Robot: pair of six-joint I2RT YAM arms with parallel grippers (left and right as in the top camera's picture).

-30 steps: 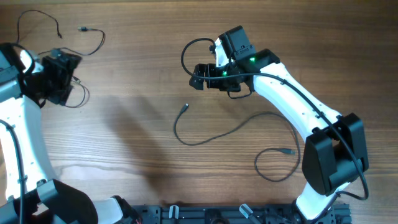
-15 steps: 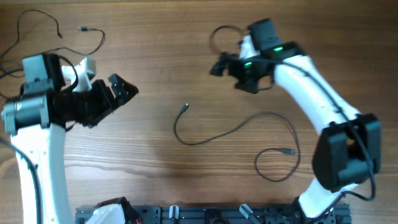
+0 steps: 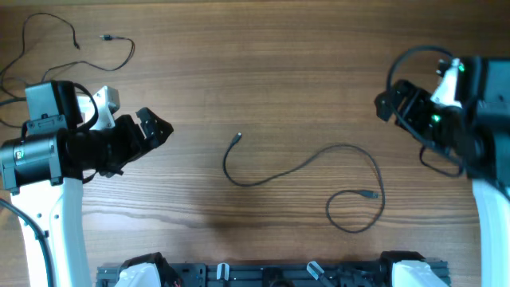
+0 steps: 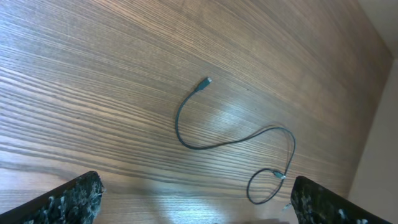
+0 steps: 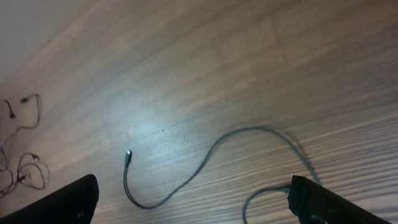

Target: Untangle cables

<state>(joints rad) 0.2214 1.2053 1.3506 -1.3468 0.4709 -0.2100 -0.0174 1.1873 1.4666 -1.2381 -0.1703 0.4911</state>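
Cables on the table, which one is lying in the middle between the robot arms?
The long cable alone at the table's centre, between both arms. The other cables lie in the far left corner, beside the left arm.

Left wrist view: only the tips of my left fingers (image 4: pixel 73 200) show, cropped by the near edge. Right wrist view, soft and blurred: my right fingers (image 5: pixel 68 200) are cropped likewise, and the middle cable (image 5: pixel 261 129) runs off the near edge. Overhead: the far-left cables (image 3: pixel 106 37) leave the left edge, partly hidden under my left arm (image 3: pixel 48 151). The right edge cuts my right arm (image 3: pixel 488 215). Plug types are too small to tell.
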